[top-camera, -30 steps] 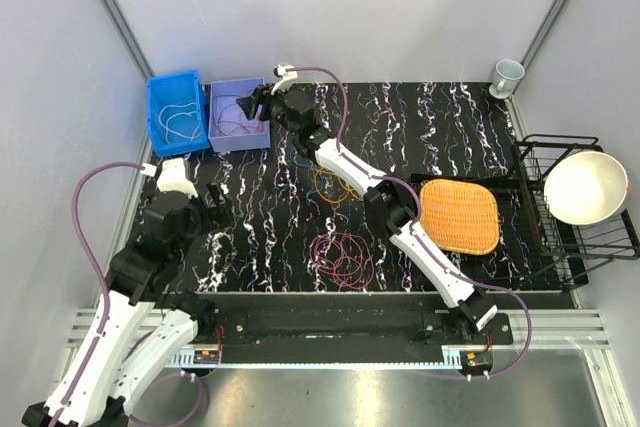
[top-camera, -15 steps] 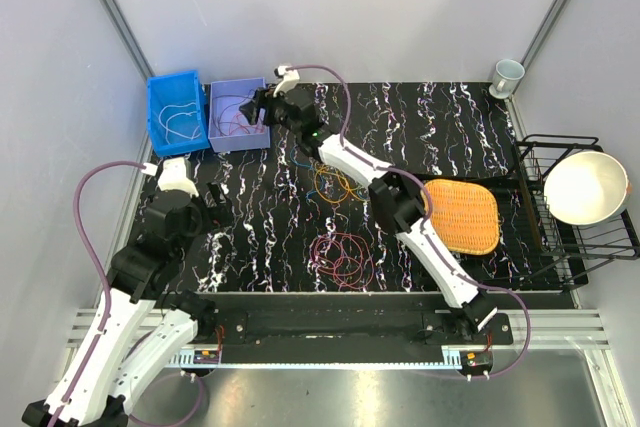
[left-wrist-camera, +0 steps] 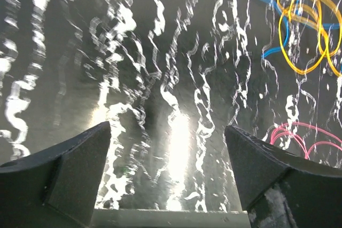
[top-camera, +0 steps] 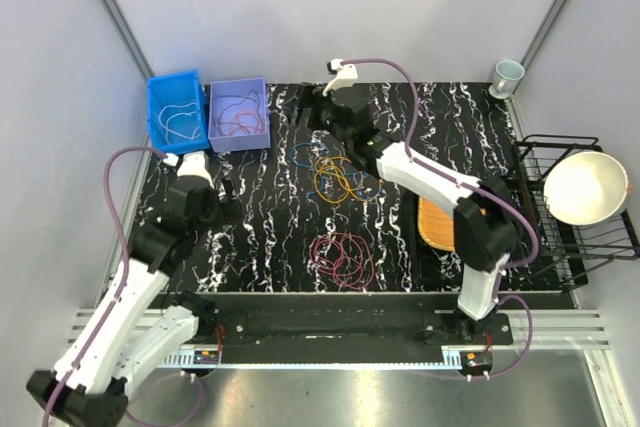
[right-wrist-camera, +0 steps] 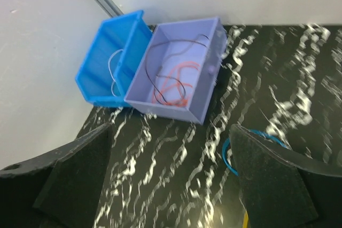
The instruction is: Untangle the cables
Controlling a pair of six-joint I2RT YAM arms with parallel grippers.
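Lying on the black white-veined bench point(top-camera: 250, 232), a tangle of thin orange-yellow looped cables point(top-camera: 335, 179) overlaps a thin blue looped cable point(top-camera: 303, 155) on its far-left side. Both sit just on the near side of the right end effector point(top-camera: 312, 109). In the right wrist view a bit of blue loop shows by its right finger point(right-wrist-camera: 272, 180). A pile of thin magenta-red looped cables point(top-camera: 340, 255) lies closer to the bench's near edge, to the right of the left end effector point(top-camera: 226, 197) and apart from it. The left wrist view has these loops past its right finger point(left-wrist-camera: 278, 180), with the yellow and blue ones farther ahead-right.

Right end effector: fingers wide apart, nothing between, above the bench. Left end effector: fingers wide apart too, nothing between, only bare bench under it.

Ahead of the right end effector stands a lilac plastic bin point(top-camera: 212, 117) holding dark and pinkish-red thin cables point(right-wrist-camera: 171, 86). Right beside it, a blue plastic bin point(top-camera: 152, 107) holds a thin whitish cable point(top-camera: 178, 119).
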